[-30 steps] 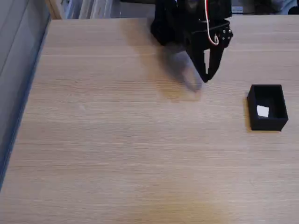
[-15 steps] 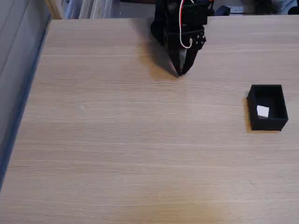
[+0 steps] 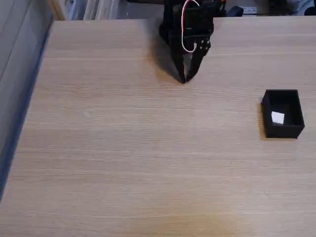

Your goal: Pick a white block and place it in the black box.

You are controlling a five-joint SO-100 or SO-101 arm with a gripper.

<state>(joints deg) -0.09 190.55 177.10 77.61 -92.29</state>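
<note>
The pincer [image 3: 183,79] hangs near the table's far edge with its tips pointing down, close above the wood. The two fingers meet at the tips and nothing shows between them, so it reads as clenched and empty, though at this angle a thin gap between the tips could be missed.

The block [image 3: 278,117] is well away from the pincer, to its right and nearer the camera in the fixed view. It lies inside the box [image 3: 283,113], on the floor toward the left wall, with dark floor showing around most of it. The box stands squarely on the table [image 3: 123,158], open side up. By that layout the placing looks done, and only the arm's retreat is left.

Little can spoil it from here. The one real risk would be a sweep of the arm back toward the right: the box looks light and thin-walled, and a brush from the fingers could shove or tip it and spill the block. The tips also hang low, so a further drop could scrape them on the table.

Compared with a second ago, the pincer has swung left and slightly toward the far edge, away from the box, and its fingers have stayed together. Over the last half second that drift is only slight. Block and box sit where they did.
</note>
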